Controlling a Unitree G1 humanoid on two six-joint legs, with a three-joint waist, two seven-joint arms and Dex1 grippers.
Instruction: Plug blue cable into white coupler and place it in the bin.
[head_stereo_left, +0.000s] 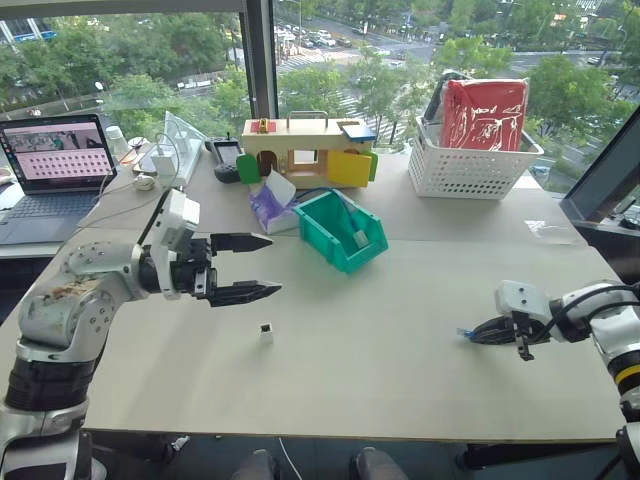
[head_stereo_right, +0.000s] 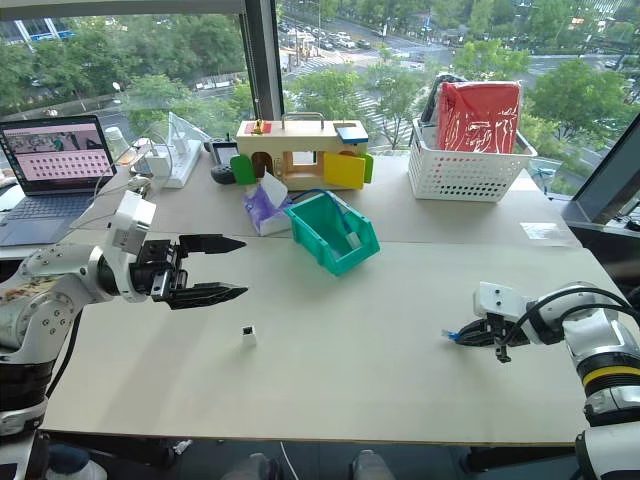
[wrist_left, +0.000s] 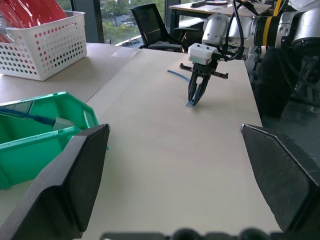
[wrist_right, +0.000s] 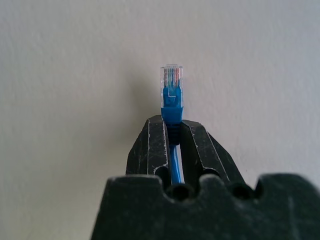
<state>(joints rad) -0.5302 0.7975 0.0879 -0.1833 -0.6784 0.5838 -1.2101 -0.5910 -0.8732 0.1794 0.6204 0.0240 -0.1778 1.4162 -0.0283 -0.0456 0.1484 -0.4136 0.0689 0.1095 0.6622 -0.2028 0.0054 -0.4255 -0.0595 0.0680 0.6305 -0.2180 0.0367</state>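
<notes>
On the left, the left gripper (head_stereo_left: 262, 267) hangs above the table (head_stereo_left: 400, 340) with its two black fingers spread wide and nothing between them, pointing across toward the robot's right. Just below and ahead of its tips the white coupler (head_stereo_left: 266, 333) stands alone on the bare tabletop, apart from everything else. Behind it, toward the middle, the bin (head_stereo_left: 345, 230) sits with its cut-away front facing the robot; something pale and a strand of blue lie inside, though what they are is hard to make out from here. A wooden toy house (head_stereo_left: 305, 150) and a white basket (head_stereo_left: 470, 165) stand further back.

On the right, the right gripper (head_stereo_left: 483, 333) is down at the table surface, fingers pinched tight on the blue cable (wrist_right: 172, 107) just behind its clear plug, which pokes out past the fingertips. The rest of the cord trails away behind the gripper.

The step in hand looks like securing the cable before mating it. To do it well, the grip should stay close behind the plug so the tip cannot droop, and the lift should be straight up. The left gripper then needs the coupler held with its socket facing the plug squarely.
</notes>
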